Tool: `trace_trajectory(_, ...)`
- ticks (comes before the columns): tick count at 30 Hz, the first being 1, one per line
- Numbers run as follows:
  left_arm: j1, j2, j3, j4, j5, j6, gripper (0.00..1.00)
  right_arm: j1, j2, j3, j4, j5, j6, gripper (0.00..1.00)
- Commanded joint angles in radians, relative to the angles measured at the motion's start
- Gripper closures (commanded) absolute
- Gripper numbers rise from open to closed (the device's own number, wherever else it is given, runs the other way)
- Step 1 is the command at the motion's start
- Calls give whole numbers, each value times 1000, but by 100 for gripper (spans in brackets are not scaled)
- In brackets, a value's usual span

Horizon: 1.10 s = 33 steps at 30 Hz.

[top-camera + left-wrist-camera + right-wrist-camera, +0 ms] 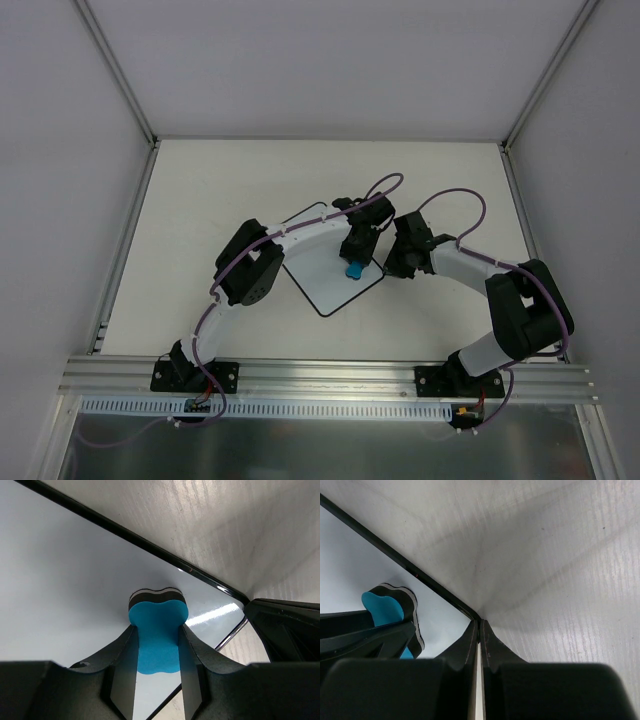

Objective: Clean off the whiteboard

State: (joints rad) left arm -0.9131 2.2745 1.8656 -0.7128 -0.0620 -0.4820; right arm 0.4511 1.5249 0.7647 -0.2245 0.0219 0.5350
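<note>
Left end effector is closed on the eraser, one finger on each side of the blue body. The eraser's black/white layered face points at the whiteboard and looks to be in contact with it near the board's right corner.

The whiteboard lies flat on the counter, roughly centre, rotated so it reads as a diamond from the top camera. Its near corner points toward the arm bases. The left arm reaches across it from the lower left. The board surface that shows in all three views is plain white with a thin black rim.

Right end effector has its fingers brought together with only a hairline slit between them. The tips sit right at the board's right corner, where the black rim runs in and stops. Can't tell from the wrist view whether they pinch the rim or just press down on the corner. From the top camera the right end effector sits just beside the left one, with the eraser under the left one's fingers on the board side.

In the right wrist view the eraser and a left finger show at lower left, close to the right fingertips but not touching them. Bare counter fills the top and right of that view.
</note>
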Motion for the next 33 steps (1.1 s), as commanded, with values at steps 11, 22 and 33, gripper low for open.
trace_trajectory(11,100,-27,-249,-10,-64,-69,100,6,43,-54,-33,-8,52,100)
trace_trajectory(22,161,-93,-293,-11,-130,-15,100,0,55,-45,-33,-8,46,100)
trace_trajectory(33,60,-33,-152,-10,-24,-41,100,1,61,-39,-33,-11,53,100)
